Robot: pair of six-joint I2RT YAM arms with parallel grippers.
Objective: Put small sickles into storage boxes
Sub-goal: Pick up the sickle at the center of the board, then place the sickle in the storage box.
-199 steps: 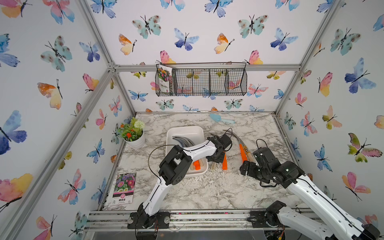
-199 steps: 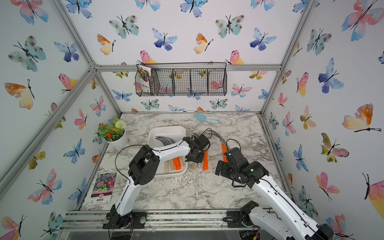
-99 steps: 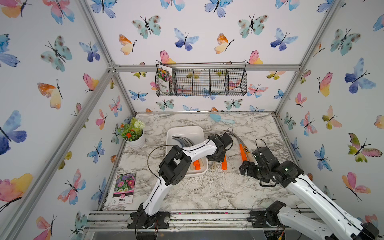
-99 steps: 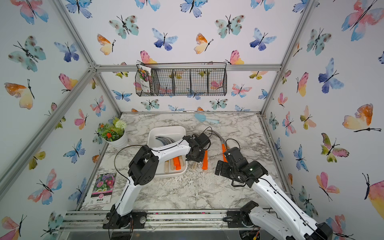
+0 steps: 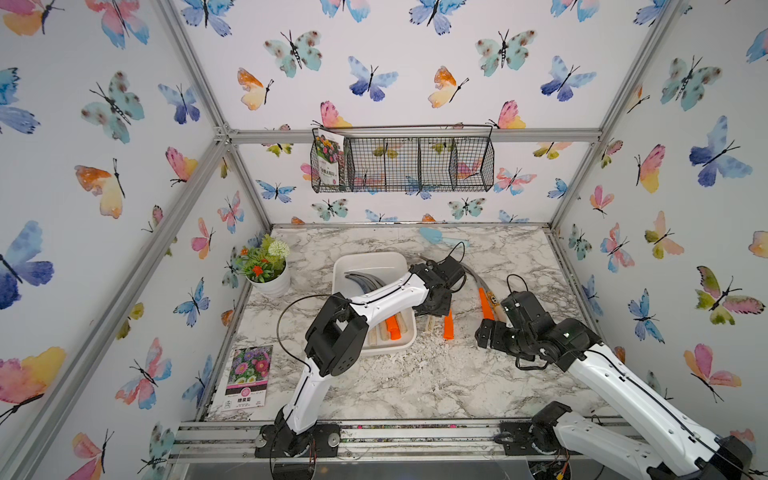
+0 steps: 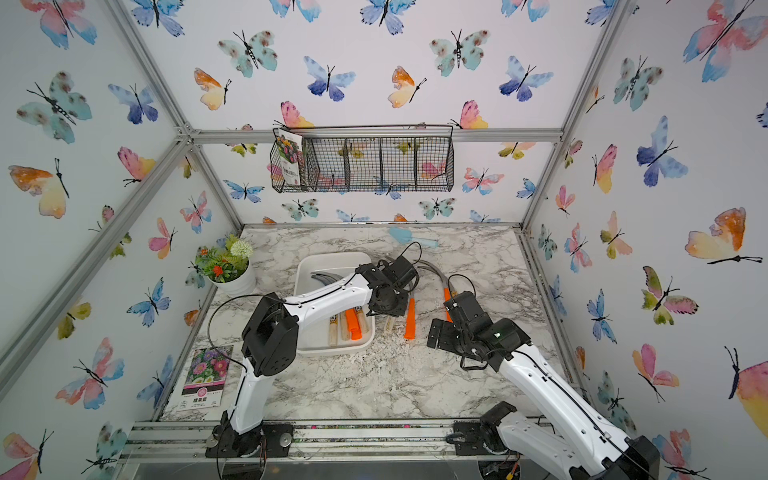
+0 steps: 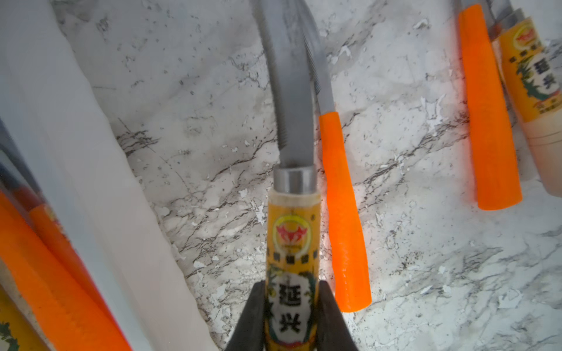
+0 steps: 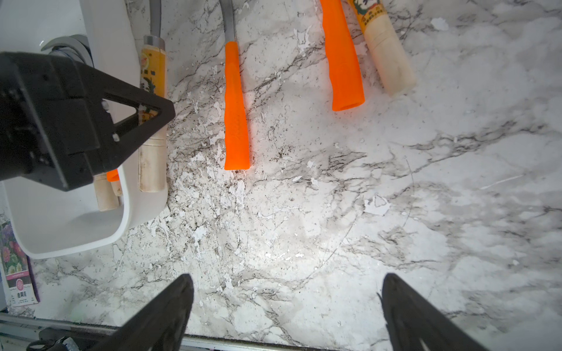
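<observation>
My left gripper (image 7: 290,291) is shut on the gold-labelled pale wood handle of a small sickle (image 7: 292,243), held low just beside the right wall of the white storage box (image 5: 370,259). The handle's butt shows under the gripper (image 5: 432,305) in a top view. An orange-handled sickle (image 5: 447,326) lies right next to the held one, and its blade passes under the held blade. Further right lie an orange sickle (image 8: 342,54) and a wood-handled sickle (image 8: 386,48). Several sickles (image 5: 392,328) rest inside the box. My right gripper (image 8: 286,291) hovers open over bare marble.
A potted plant (image 5: 268,270) stands left of the box, and a seed packet (image 5: 247,376) lies at the front left. A pale blue trowel (image 5: 440,237) lies at the back. A black wire basket (image 5: 403,164) hangs on the back wall. Metal rails edge the table.
</observation>
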